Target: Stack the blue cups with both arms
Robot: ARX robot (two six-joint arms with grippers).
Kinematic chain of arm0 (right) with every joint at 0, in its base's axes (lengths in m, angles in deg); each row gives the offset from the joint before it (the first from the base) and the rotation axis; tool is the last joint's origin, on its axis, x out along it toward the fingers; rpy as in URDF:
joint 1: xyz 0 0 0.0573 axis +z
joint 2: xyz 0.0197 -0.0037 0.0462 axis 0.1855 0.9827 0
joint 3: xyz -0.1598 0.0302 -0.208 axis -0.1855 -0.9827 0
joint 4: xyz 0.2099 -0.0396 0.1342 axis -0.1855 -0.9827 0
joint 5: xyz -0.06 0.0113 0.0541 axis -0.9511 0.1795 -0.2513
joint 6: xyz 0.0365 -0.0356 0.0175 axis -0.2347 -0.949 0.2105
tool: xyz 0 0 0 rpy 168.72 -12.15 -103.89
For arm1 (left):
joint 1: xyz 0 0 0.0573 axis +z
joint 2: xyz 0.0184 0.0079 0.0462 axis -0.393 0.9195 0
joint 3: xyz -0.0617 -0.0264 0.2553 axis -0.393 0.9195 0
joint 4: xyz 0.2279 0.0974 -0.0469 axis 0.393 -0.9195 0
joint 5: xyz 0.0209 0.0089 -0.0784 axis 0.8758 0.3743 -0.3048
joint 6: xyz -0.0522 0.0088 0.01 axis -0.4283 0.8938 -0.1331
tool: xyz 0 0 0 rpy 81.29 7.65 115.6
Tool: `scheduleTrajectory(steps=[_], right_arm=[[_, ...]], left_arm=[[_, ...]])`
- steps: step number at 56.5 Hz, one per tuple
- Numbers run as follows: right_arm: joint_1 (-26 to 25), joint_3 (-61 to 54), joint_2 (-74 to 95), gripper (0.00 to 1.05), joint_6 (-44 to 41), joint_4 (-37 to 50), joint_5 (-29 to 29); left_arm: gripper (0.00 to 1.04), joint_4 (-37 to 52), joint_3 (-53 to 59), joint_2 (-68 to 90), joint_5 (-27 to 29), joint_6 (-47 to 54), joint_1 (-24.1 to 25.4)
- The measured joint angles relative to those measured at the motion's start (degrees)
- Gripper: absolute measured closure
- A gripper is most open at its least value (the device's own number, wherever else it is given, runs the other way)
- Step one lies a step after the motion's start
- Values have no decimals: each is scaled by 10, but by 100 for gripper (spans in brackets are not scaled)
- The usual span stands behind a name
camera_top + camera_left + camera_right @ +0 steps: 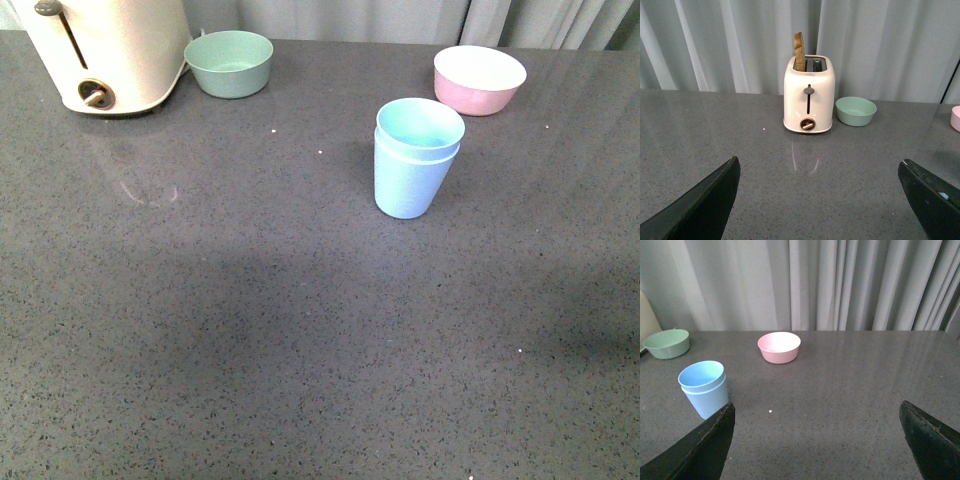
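The two blue cups (413, 160) stand upright on the grey table, one nested inside the other, slightly right of the middle in the front view. The right wrist view shows the same blue cups (704, 388) just beyond one of its black fingers (700, 452). My right gripper (817, 412) is open, with only bare table between its fingers. My left gripper (819, 167) is open too, facing the toaster, and holds nothing. Neither arm appears in the front view.
A cream toaster (105, 50) (809, 95) with a slice of bread in one slot stands at the back left. Beside it sits a green bowl (229, 62) (856, 110). A pink bowl (479, 79) (779, 347) sits behind the cups. Grey curtains hang behind the table.
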State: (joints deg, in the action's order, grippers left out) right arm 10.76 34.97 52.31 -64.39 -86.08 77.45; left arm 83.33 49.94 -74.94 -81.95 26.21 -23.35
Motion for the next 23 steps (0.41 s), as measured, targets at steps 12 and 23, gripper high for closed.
scheduleTrajectory(steps=[12, 23], right_arm=[[0, 0, 0, 9, 0, 0, 0], [0, 0, 0, 9, 0, 0, 0]], left_arm=[[9, 0, 0, 0, 0, 0, 0], [9, 0, 0, 0, 0, 0, 0]])
